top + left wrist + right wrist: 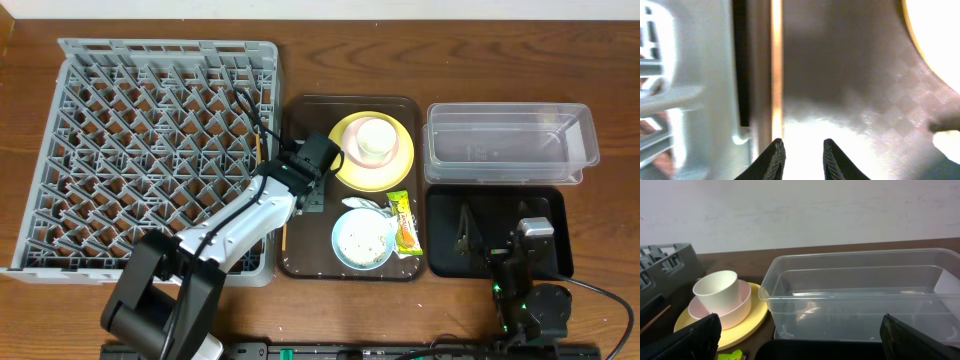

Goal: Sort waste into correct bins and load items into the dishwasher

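Chopstick along brown tray edge, left hand parted just above.

Your left arm reaches the tray's left edge, left gripper narrowly parted; your right arm sits folded right of tray, right gripper wide.

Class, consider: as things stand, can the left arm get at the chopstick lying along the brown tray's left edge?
Probably yes. The left gripper hangs just short of the chopstick, fingers apart, with nothing between. The brown tray rim and the dish rack close beside it may crowd one finger.
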`<state>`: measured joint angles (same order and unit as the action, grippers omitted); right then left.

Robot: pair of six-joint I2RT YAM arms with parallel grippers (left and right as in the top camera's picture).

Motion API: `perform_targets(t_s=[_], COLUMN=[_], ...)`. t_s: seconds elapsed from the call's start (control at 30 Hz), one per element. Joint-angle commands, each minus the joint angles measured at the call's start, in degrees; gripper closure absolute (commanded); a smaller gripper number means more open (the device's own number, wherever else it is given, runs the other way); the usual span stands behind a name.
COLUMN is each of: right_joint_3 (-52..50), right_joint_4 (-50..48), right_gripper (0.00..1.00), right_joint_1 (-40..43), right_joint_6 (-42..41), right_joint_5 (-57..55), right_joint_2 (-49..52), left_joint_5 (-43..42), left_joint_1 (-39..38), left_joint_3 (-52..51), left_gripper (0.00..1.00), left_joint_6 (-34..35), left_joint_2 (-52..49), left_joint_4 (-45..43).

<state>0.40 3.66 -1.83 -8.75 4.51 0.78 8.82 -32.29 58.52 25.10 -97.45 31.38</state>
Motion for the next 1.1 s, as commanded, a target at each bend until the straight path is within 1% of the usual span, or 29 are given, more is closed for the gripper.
perform_targets(t_s=[0.0,0.33,0.47,0.6,0.73,0.77,0.83,0.87,0.97,1.07], right_joint_3=[-0.07,-0.07,-0.04,-0.07,-0.07,-0.07,-0.07,-0.07,-0.04,-0.07], right_joint_4=[0.24,0.24,0.24,0.24,0.24,0.24,0.24,0.24,0.24,0.24], right_gripper=[0.01,0.01,0.01,0.01,0.01,0.01,0.01,0.01,0.01,0.01], right_joint_1=[0.31,0.31,0.31,0.31,0.31,0.31,0.31,0.31,0.31,0.31], right_joint_6=[-0.61,-0.63,-0.63,-0.63,-0.63,-0.61,-0.63,-0.61,-0.63,-0.61], right_joint_5=[0.24,0.24,0.24,0.24,0.24,0.24,0.24,0.24,0.24,0.24], right_joint_2=[0.04,0.04,0.04,0.04,0.04,0.04,0.04,0.04,0.04,0.04], left_joint_5=[3.74,3.89,3.65,0.13,0.24,0.24,0.79,1.42,4.28,4.52], left_joint_1=[0.26,0.31,0.37,0.37,0.37,0.35,0.35,0.35,0.35,0.35], left_joint_3=[-0.66,-2.43,-2.43,-2.43,-2.43,-2.43,-2.43,-2.43,-1.99,-1.31], left_gripper=[0.73,0.72,0.72,0.72,0.73,0.73,0.79,0.80,0.80,0.81], left_joint_6=[-0.13,0.79,1.46,1.62,1.81,1.81,1.84,1.84,2.71,2.71], left_joint_2=[-1.09,-6.93,-7.63,-7.67,-7.67,-7.67,-7.67,-7.65,-6.51,-3.78], left_joint_4=[0.50,-2.60,-2.58,-2.36,-2.12,-2.12,-2.10,-2.10,-1.44,-0.81])
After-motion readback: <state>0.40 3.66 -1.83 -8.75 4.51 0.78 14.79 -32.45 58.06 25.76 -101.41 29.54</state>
